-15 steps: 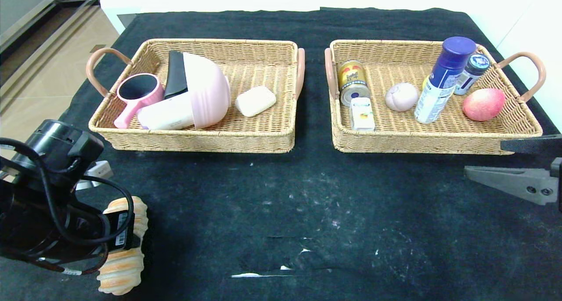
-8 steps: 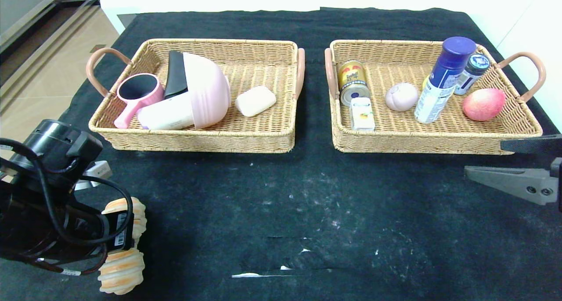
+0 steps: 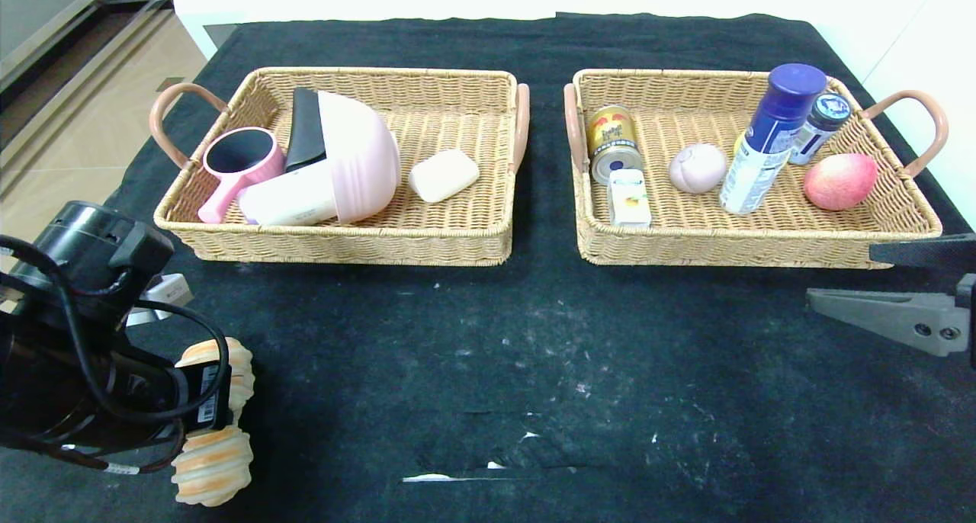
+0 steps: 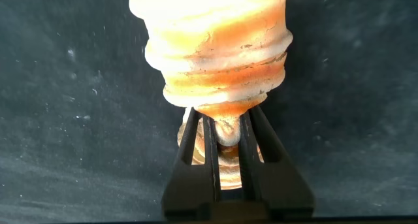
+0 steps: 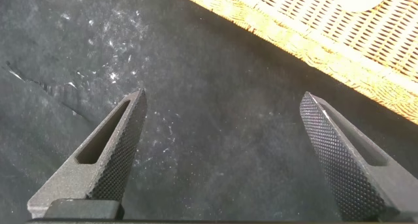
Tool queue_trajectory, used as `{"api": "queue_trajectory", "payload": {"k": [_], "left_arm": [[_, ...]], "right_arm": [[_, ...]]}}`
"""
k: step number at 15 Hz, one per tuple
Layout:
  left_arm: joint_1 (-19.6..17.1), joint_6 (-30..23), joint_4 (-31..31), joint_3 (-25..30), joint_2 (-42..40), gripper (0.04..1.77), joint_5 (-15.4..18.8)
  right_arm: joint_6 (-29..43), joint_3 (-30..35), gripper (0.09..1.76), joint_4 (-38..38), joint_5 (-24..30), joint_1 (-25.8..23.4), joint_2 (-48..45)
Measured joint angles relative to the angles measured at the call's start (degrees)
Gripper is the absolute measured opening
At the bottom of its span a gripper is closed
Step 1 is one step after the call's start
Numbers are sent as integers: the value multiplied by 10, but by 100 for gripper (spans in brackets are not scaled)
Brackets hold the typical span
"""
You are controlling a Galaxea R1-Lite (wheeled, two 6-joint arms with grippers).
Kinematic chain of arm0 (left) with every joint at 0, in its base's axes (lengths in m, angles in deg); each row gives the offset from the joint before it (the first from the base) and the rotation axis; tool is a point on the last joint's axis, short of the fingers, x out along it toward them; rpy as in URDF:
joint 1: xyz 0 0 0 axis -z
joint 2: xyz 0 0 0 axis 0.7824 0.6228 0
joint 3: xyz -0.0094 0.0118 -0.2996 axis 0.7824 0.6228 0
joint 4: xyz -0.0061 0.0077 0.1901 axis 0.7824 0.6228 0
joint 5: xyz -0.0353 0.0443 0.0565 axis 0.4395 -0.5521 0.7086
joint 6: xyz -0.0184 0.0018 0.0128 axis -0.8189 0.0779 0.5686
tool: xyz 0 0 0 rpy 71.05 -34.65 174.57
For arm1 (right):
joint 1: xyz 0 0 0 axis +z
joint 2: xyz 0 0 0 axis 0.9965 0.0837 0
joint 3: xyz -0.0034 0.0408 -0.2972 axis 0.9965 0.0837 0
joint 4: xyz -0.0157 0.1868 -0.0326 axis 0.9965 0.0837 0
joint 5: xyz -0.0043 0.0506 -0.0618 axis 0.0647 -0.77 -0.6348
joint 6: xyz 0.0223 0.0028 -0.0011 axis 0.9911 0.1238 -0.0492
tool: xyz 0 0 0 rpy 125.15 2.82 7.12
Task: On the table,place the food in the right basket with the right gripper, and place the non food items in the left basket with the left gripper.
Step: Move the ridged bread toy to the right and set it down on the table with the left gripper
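Ridged bread roll lower left of head frame, held up in the left gripper. Left gripper fingers clamped on its narrow middle. Right gripper fingers wide open, empty, right edge, near right basket.

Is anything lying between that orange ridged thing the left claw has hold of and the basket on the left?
Nothing visible does. The left gripper is shut on the orange ridged item, and only bare black cloth lies between it and the left basket.
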Motion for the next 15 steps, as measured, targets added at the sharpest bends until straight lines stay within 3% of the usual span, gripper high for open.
{"api": "queue_trajectory", "payload": {"k": [6,15], "left_arm": [[34,-2,7,-56,-15,27,3],[242,-64,22,-176,25,27,1]], "right_arm": [[0,-1,171,0,0,0,1],[0,-6,171,0,0,-6,1]]}}
